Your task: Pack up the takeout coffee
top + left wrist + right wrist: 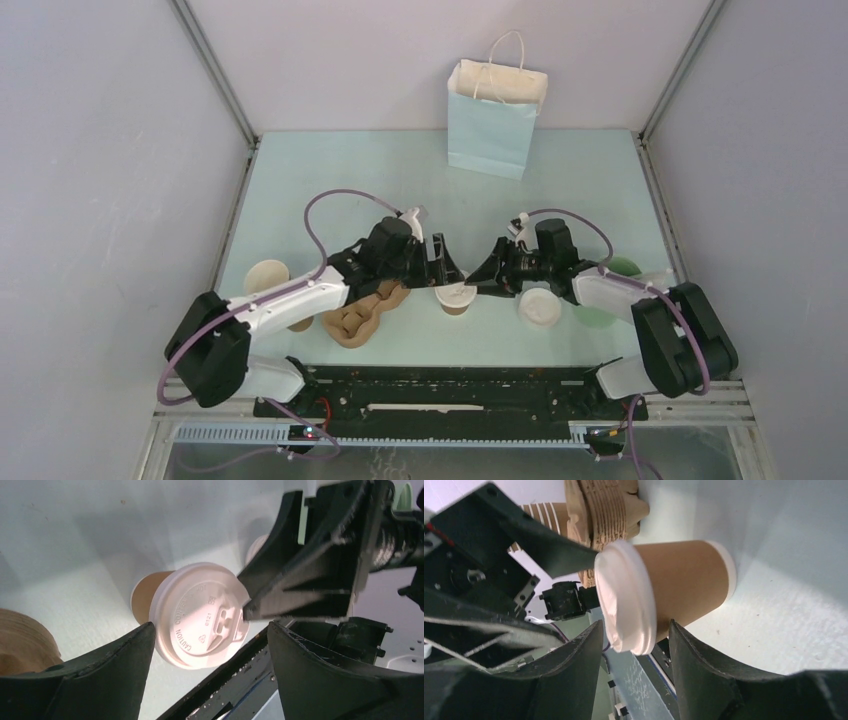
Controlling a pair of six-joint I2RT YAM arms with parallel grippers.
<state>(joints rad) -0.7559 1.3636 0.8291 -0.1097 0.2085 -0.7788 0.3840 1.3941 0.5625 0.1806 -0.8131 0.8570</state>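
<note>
On the white lid [200, 615] I read "CAUTION CONTENTS HOT"; the takeout coffee [456, 298] stands just before the spread left gripper [209, 630], the right gripper [634, 627] straddling it, grip impossible to tell.

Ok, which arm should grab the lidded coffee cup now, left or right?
Right, probably. The right pincer straddles the coffee cup at its lid, with one finger on either side at close range. The left pincer is wide open and sits farther back, with the cup beyond its fingertips.

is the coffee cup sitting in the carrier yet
No, the coffee cup stands on the table beside the carrier, not in a pocket.
</note>
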